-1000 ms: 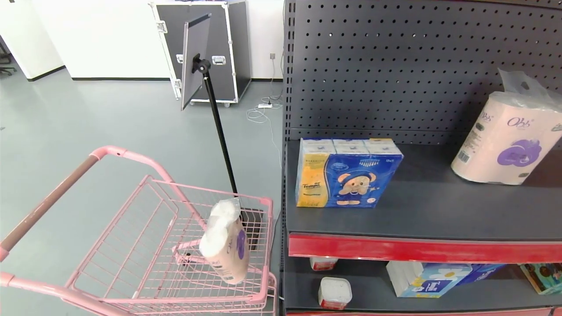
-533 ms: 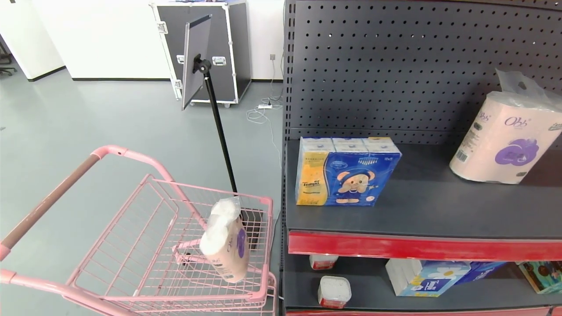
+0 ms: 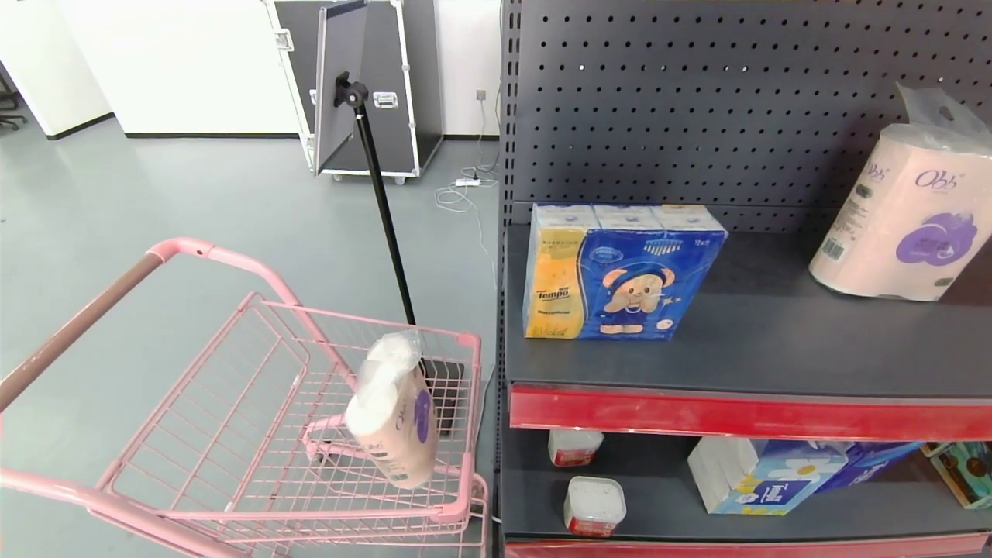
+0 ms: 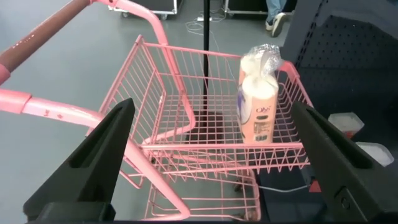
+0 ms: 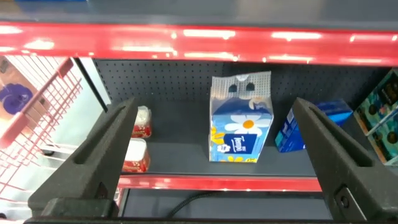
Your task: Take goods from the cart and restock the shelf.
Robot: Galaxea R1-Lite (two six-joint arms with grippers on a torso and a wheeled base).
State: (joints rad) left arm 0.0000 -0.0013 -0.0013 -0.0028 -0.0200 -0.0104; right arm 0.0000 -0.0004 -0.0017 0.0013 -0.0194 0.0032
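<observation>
**One roll pack left in the cart**

A pale peach roll pack (image 3: 391,418) in clear plastic, with a purple emblem, stands upright in the pink cart (image 3: 186,248), against its front corner nearest the shelf (image 3: 775,341). A like pack (image 3: 914,225) sits on the shelf. The left end effector (image 4: 211,112) hangs over the cart, fingers spread wide; the right end effector (image 5: 212,106), also apart, faces the lower shelf.

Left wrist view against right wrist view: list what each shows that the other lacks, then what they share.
Left wrist view, not the right: the cart's handle. Right wrist view, not the left: the tissue pack and the blue box on the lower shelf. Both: the cart's basket, the roll pack in it, the black pole, and the white tubs.
</observation>
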